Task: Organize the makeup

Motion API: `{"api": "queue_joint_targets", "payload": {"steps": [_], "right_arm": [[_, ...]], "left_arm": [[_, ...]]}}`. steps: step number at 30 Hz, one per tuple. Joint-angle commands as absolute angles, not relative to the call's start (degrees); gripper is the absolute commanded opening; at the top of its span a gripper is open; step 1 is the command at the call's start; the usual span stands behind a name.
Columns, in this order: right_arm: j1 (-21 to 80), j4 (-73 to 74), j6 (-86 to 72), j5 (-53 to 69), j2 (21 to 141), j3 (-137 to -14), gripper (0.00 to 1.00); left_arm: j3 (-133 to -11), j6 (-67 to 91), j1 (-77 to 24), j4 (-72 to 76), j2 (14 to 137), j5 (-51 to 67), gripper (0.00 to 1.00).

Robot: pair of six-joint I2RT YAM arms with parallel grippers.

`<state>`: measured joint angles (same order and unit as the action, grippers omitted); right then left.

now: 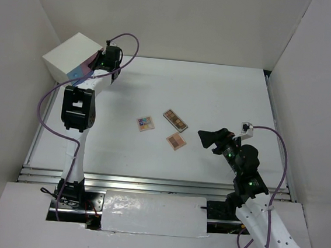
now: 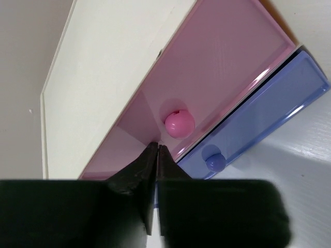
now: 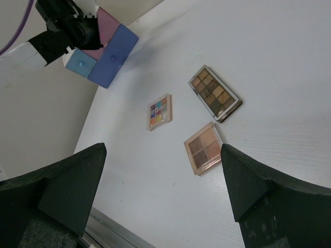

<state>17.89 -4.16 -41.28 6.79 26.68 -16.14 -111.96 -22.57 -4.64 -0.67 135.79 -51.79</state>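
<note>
Three eyeshadow palettes lie mid-table: a multicoloured one (image 1: 145, 123) (image 3: 159, 111), a long dark brown one (image 1: 175, 119) (image 3: 215, 93) and a tan four-pan one (image 1: 176, 140) (image 3: 203, 148). My right gripper (image 1: 208, 138) (image 3: 163, 149) is open and empty, hovering just right of the tan palette. My left gripper (image 1: 105, 59) (image 2: 156, 146) is shut and empty, its tips at the pink drawer front (image 2: 217, 67), just beside the pink knob (image 2: 179, 123). The lipstick, compact, tube and bottle are out of view.
The white box (image 1: 72, 56) (image 3: 106, 54) stands at the far left corner, with a blue drawer (image 2: 264, 113) and blue knob (image 2: 214, 163) next to the pink one. White walls enclose the table on the left, back and right.
</note>
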Motion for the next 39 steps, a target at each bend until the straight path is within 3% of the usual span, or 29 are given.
{"api": "queue_joint_targets", "payload": {"steps": [1, 2, 3, 6, 8, 10, 11, 15, 23, 39], "right_arm": [[18.28, -7.65, -41.13, 7.38, 26.46, -17.14, 1.0], [18.28, -7.65, -41.13, 7.38, 26.46, -17.14, 1.0], [18.28, -7.56, -41.13, 7.38, 26.28, -17.14, 1.0], [18.37, -7.3, -41.22, 7.12, 25.49, -17.14, 1.0], [18.37, -6.94, -41.31, 6.68, 24.96, -17.05, 1.0], [18.37, -7.03, -41.4, 6.07, 24.43, -16.88, 1.0], [18.54, -7.03, -41.57, 5.89, 24.35, -16.7, 1.0], [19.25, -7.38, -41.57, 5.01, 24.43, -16.52, 1.0], [20.48, -8.0, -41.75, 4.57, 25.84, -16.7, 1.0], [21.44, -9.14, -42.36, 5.8, 27.51, -16.79, 1.0]], "left_arm": [[-108.39, -23.37, -5.53, 5.08, 132.37, -52.74, 0.24], [-103.06, -25.99, -6.15, 10.32, 130.36, -52.56, 0.33], [-100.22, -27.84, -7.81, 14.03, 129.56, -53.95, 0.49], [-91.25, -35.67, -10.8, 27.92, 128.76, -58.51, 0.69], [-87.81, -37.79, -11.6, 31.8, 129.63, -59.85, 0.74], [-85.01, -38.67, -11.95, 36.11, 130.6, -60.82, 0.89], [-84.03, -39.63, -12.04, 37.69, 130.78, -60.99, 0.91], [-81.48, -45.52, -11.87, 47.79, 132.62, -61.35, 0.87], [-86.83, -48.68, -10.37, 48.16, 137.63, -60.2, 0.7], [-94.39, -49.21, -7.21, 44.56, 145.36, -58.45, 0.66]]}}
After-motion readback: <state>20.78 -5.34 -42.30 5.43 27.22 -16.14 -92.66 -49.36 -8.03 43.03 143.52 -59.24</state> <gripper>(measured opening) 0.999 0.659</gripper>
